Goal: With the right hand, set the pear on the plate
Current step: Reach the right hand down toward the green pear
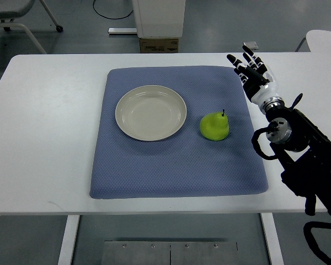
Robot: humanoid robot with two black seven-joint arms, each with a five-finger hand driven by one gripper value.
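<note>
A green pear (214,126) with a short dark stem lies on the blue mat (176,165), just right of an empty cream plate (150,112). My right hand (250,69) hovers over the mat's far right corner, beyond and to the right of the pear, with its fingers spread and holding nothing. Its black arm runs down the right edge of the picture. The left arm is out of view.
The mat lies on a white table (44,138). Beyond the table's far edge stand a white pedestal with a cardboard box (159,45) and a chair base (11,22) at the top left. A second white surface (325,41) shows at the top right.
</note>
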